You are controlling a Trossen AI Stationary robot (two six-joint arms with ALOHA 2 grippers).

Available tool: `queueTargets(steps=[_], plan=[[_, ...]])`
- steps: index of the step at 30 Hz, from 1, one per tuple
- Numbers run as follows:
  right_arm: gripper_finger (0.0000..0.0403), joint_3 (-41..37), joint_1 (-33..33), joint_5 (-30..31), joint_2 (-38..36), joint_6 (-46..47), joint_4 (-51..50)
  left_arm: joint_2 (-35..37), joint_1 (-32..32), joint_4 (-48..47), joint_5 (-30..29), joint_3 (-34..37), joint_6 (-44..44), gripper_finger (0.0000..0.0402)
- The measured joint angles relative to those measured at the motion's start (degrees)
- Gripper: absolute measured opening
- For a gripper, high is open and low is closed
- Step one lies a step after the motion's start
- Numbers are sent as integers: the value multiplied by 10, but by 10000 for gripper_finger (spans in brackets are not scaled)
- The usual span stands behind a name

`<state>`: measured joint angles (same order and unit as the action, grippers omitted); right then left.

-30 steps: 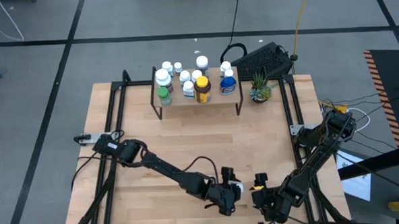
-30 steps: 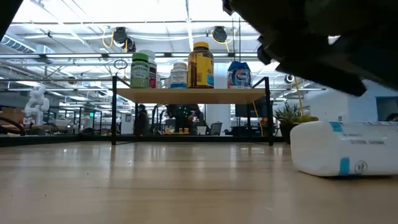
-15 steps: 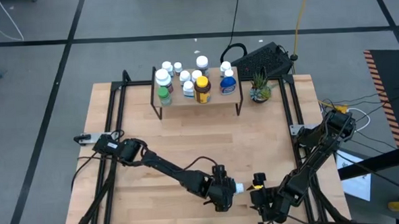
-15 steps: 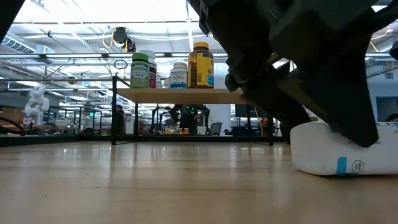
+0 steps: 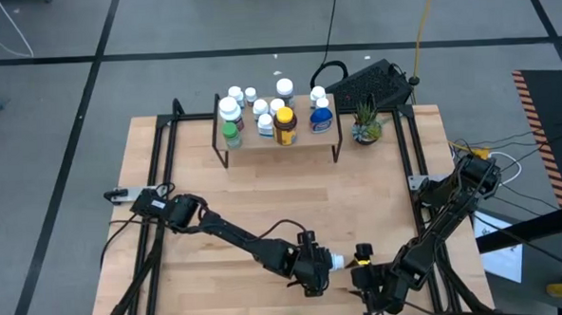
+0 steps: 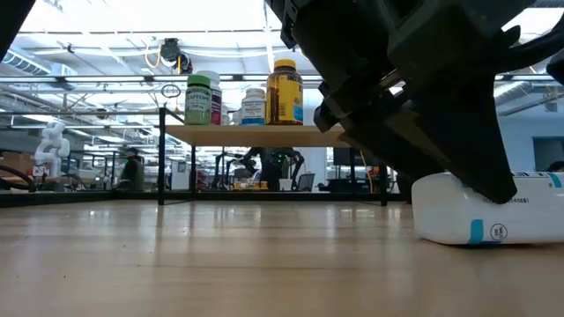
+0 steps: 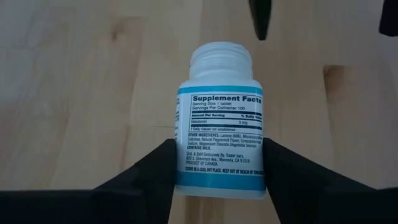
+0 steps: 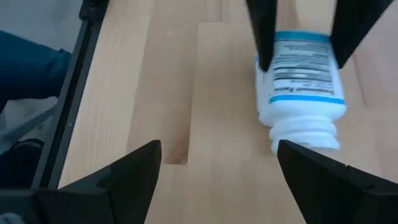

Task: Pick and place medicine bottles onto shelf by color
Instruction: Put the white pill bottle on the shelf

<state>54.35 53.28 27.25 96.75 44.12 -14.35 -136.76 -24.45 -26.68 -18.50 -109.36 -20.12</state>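
Here the left gripper (image 7: 217, 171) jaws clasp a lying white, blue-banded medicine bottle (image 7: 219, 134); right jaws gape.

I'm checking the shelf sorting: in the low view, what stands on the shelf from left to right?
Green bottle → small white bottle → amber bottle; beyond that the left arm blocks the shelf.

Two dark, near-black jointed robot arms appear in the overhead view, one entering from the left of the frame, one from the right. A thin black cable loops over the left arm's forearm. The left gripper (image 5: 321, 267) has flat, matte black, wedge-shaped fingers (image 7: 155, 171). The right gripper (image 5: 364, 268) has matching black fingers (image 8: 134, 171) and a small yellow-orange marking near its tip.
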Motion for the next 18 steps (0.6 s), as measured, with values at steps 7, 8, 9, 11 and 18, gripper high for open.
queueTargets(steps=[7,8,9,11,18], plan=[[314,0,8,49,-15,11,1,0,-2,23,0,0,7,227],[314,0,13,66,-19,11,2,0,-3,30,0,0,11,224],[314,0,19,84,-24,11,4,0,-3,35,0,0,15,217],[314,0,35,121,-36,7,7,0,-4,38,0,0,18,204],[314,0,81,217,-95,-15,9,0,-4,49,-2,0,20,204]])
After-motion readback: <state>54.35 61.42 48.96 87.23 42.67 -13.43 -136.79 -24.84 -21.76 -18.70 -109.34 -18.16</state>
